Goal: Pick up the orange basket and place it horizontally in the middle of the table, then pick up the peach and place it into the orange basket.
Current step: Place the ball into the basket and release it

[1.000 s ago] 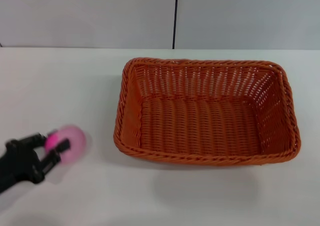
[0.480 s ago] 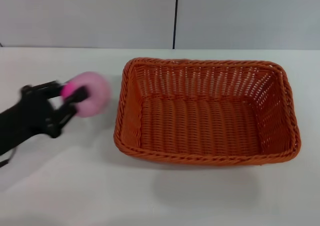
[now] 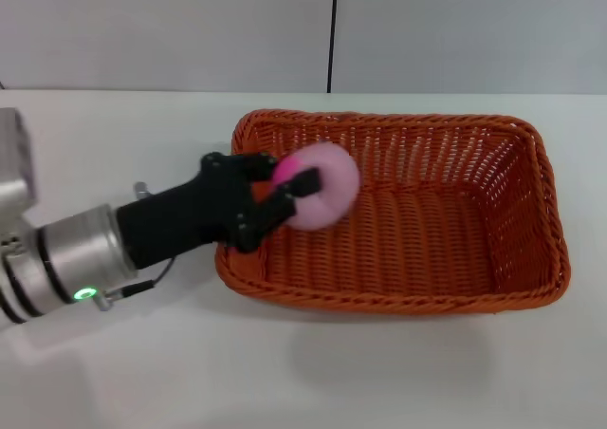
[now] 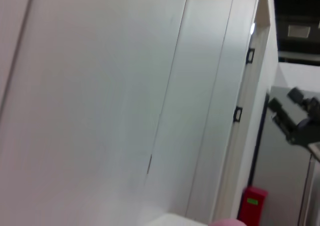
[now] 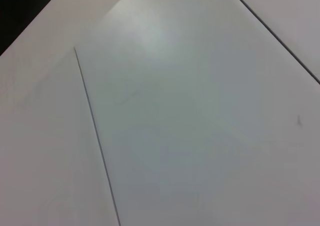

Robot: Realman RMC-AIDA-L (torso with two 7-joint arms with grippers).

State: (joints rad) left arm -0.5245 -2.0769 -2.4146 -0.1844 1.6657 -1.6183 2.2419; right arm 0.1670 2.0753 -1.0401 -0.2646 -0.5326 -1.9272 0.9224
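Note:
The orange basket [image 3: 517, 211] lies lengthwise across the middle of the white table [image 3: 114, 135] in the head view. My left gripper [image 3: 280, 194] reaches in from the left over the basket's left rim, shut on the peach [image 3: 322, 188]. The pale pink peach with its magenta blotch hangs above the left part of the basket's floor. A sliver of the peach [image 4: 227, 222] also shows in the left wrist view. My right gripper is at the right edge of the left wrist view.
A wall with a dark vertical seam [image 3: 332, 32] runs behind the table. The left wrist view shows wall panels and a red box [image 4: 251, 206] far off. The right wrist view shows only pale flat panels.
My left gripper has carried the peach up off the table and to the right, from the front left to over the basket's left side. The basket has stayed still.

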